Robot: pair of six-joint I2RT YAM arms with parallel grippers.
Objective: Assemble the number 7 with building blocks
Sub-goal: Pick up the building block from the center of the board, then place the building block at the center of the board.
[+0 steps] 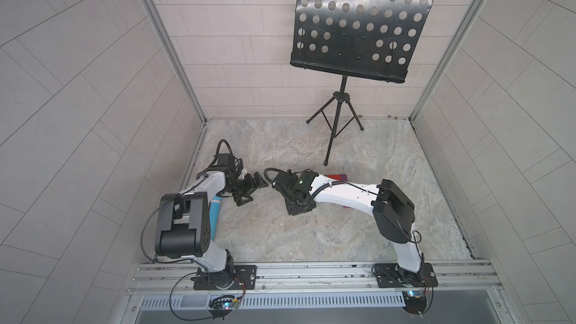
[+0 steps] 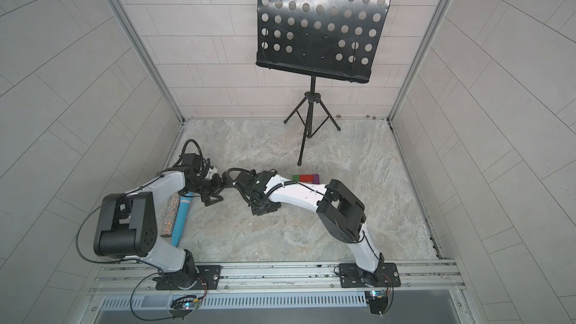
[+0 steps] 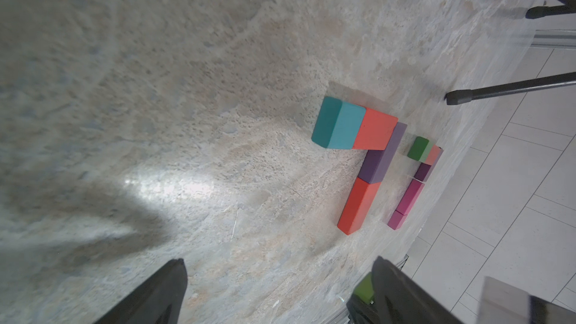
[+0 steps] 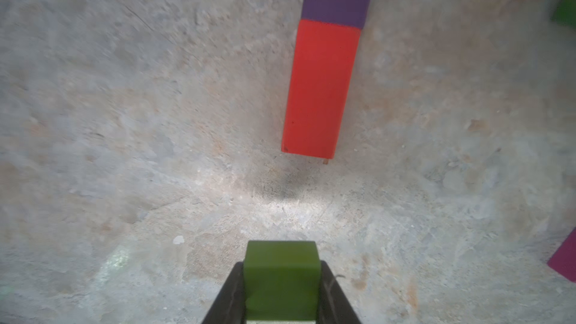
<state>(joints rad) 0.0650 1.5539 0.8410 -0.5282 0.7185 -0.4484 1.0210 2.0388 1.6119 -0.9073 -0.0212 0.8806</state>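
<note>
Step in hand: extending the stem of the number 7 (image 3: 377, 163). The right fingers (image 4: 229, 297) grip a green block (image 4: 282, 272) over the bench (image 4: 124, 120), near the stem's red block (image 4: 321, 88). The left fingers (image 3: 162, 294) stand open and empty. Next: align the block, butt it against the red end, release.

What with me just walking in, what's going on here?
The right arm has its jaws shut on a green block, holding it near the free end of the red block that ends the 7 on the table. The left arm has its jaws open and empty nearby.
</note>
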